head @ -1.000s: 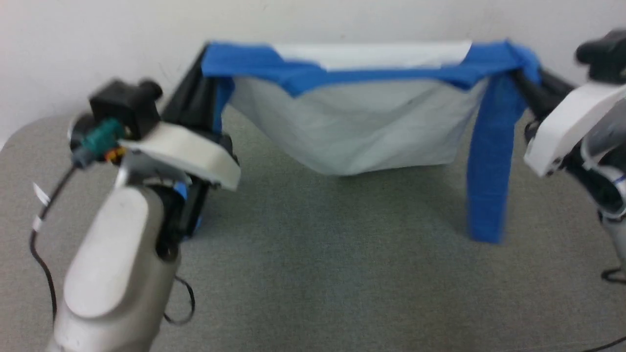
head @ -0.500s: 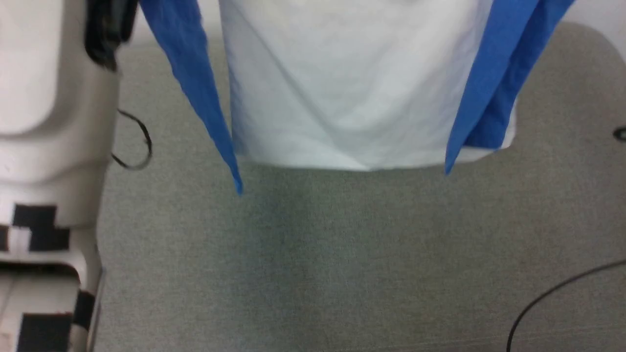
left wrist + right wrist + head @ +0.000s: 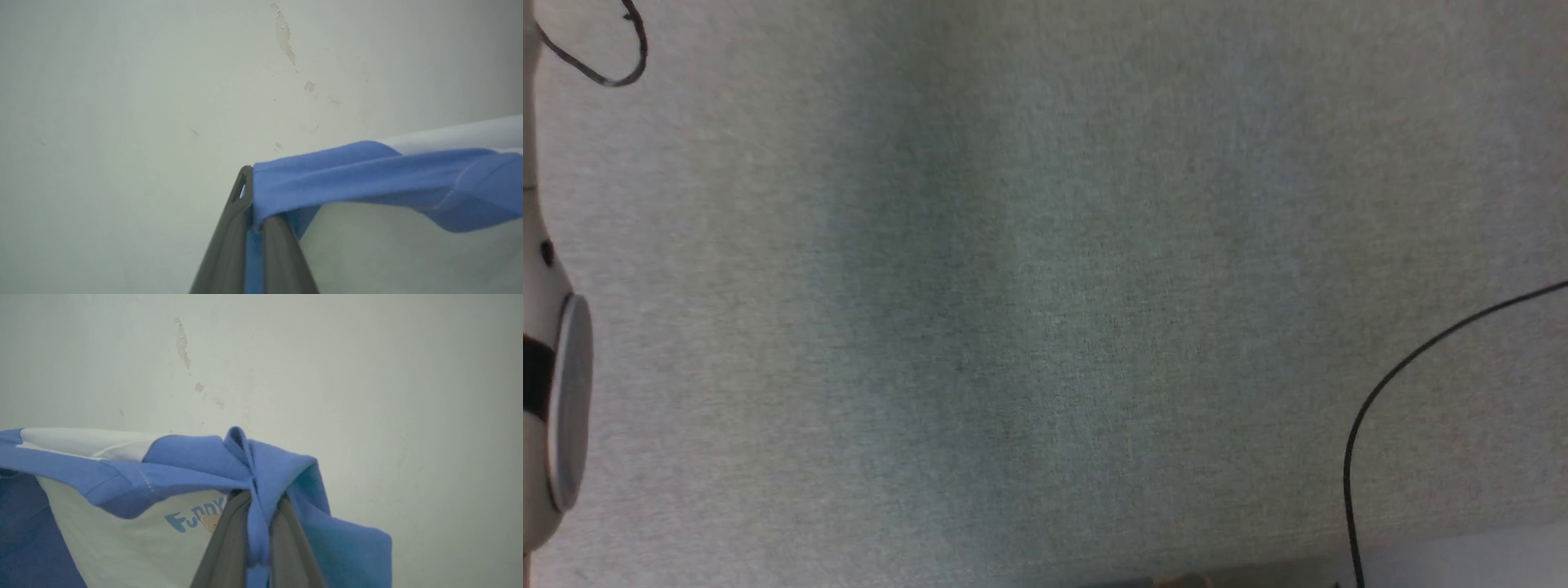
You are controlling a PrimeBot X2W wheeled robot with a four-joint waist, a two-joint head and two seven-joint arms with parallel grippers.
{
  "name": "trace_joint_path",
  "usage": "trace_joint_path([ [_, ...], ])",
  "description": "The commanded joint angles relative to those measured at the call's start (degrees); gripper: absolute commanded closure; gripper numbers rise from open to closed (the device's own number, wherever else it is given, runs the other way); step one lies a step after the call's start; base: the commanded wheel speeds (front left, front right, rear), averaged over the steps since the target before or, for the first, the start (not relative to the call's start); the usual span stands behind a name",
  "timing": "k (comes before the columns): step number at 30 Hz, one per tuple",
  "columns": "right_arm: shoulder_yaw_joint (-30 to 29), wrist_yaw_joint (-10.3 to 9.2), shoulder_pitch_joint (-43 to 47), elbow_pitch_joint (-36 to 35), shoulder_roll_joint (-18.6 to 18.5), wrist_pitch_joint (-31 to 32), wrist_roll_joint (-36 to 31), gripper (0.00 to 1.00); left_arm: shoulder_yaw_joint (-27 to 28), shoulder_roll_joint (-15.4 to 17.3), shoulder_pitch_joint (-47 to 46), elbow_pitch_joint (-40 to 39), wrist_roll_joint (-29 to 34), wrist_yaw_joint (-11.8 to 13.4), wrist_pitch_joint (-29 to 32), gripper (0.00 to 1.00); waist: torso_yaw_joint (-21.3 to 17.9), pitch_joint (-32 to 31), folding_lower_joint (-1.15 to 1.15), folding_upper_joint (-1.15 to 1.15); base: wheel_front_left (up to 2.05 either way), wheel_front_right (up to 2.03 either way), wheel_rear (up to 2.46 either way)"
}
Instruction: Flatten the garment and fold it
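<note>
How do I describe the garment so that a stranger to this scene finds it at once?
Find the pale wall with chipped paint. Before it the garment hangs stretched between the left gripper and the right gripper, both shut on blue cloth. White body, blue sleeves and blue lettering set it apart.

The left claw (image 3: 255, 202) is pinching its two dark fingers shut on the garment (image 3: 367, 179) (a blue fold is running between them). The right claw (image 3: 258, 506) is clamping the garment likewise. A pale left arm (image 3: 551, 392) is showing at the head view's left edge.
</note>
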Motion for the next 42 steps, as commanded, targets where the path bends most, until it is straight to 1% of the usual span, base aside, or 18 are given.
trace_joint_path([
  [1,0.39,-0.20,-0.64,1.91,-0.06,-1.14,-0.26,1.00,0.52,0.78,-0.35,1.68,0.07,0.64,-0.68,1.00,-2.06,6.78,-0.02,0.00,0.00,0.00,0.00],
  [2,0.39,-0.20,-0.64,1.91,-0.06,-1.14,-0.26,1.00,0.52,0.78,-0.35,1.68,0.07,0.64,-0.68,1.00,-2.06,6.78,-0.02,0.00,0.00,0.00,0.00],
  [6,3.39,-0.20,-1.87,6.18,1.09,-3.43,0.03,1.00,0.72,-0.03,-0.61,5.15,-0.75,0.35,-2.69,1.00,-2.24,9.27,-0.02,0.00,0.00,0.00,0.00],
  [10,8.09,-0.20,-0.39,10.84,1.51,-5.30,1.04,1.00,1.40,-1.59,1.85,9.38,-2.65,-0.64,-5.22,1.00,-1.71,9.88,-0.02,0.00,0.00,0.00,0.00],
  [14,11.71,-0.20,3.31,12.79,1.03,-6.89,2.36,1.00,1.26,-2.98,6.59,11.87,-3.49,-1.59,-6.72,1.00,-0.68,8.40,-0.02,0.00,0.00,0.00,0.00],
  [17,14.71,-0.20,8.41,12.69,0.63,-8.01,3.69,1.00,1.66,-4.20,12.13,12.35,-4.42,-2.25,-7.45,1.00,0.35,5.90,-0.02,0.00,0.00,0.00,0.00],
  [18,14.71,-0.20,8.41,12.69,0.63,-8.01,3.69,1.00,1.66,-4.20,12.13,12.35,-4.42,-2.25,-7.45,1.00,0.35,5.90,-0.02,0.00,0.00,0.00,0.00],
  [20,16.96,-0.20,13.12,12.02,0.28,-8.46,4.96,1.00,1.96,-4.69,17.28,11.96,-4.84,-2.70,-7.68,1.00,0.76,3.22,-0.02,0.00,0.00,0.00,0.00],
  [22,19.08,-0.20,18.20,10.33,-0.43,-8.99,6.00,1.00,2.92,-4.82,23.02,9.56,-5.19,-2.73,-7.75,1.00,1.10,0.36,-0.02,0.00,0.00,0.00,0.00],
  [26,21.93,-0.20,28.87,4.77,-2.47,-9.60,8.14,1.00,5.43,-4.65,36.54,0.65,-4.68,-1.96,-7.77,1.00,1.37,-5.69,-0.02,0.00,0.00,0.00,0.00],
  [31,21.87,-0.20,42.82,-4.01,-5.48,-8.45,9.19,1.00,6.56,-5.61,53.71,-10.86,-3.09,-0.51,-7.78,1.00,1.56,-12.96,-0.02,0.00,0.00,0.00,0.00],
  [34,19.49,-0.20,51.10,-10.15,-6.91,-6.20,8.68,1.00,6.17,-5.48,62.90,-16.24,-2.34,0.73,-7.77,1.00,1.55,-16.54,-0.02,0.00,0.00,0.00,0.00],
  [37,15.61,-0.20,59.61,-16.63,-7.27,-4.02,6.86,1.00,5.89,-4.86,70.81,-21.43,-2.13,2.22,-6.48,1.00,1.39,-19.24,-0.02,0.00,0.00,0.00,0.00],
  [40,11.76,-0.20,68.69,-22.50,-6.20,-1.38,4.25,1.00,5.76,-4.39,78.51,-26.29,-2.20,3.86,-4.50,1.00,1.13,-21.59,-0.02,0.00,0.00,0.00,0.00],
  [42,9.39,-0.20,74.29,-25.75,-4.83,0.44,2.73,1.00,5.38,-4.44,83.29,-29.04,-2.36,4.78,-3.03,1.00,1.13,-22.69,-0.02,0.00,0.00,0.00,0.00],
])
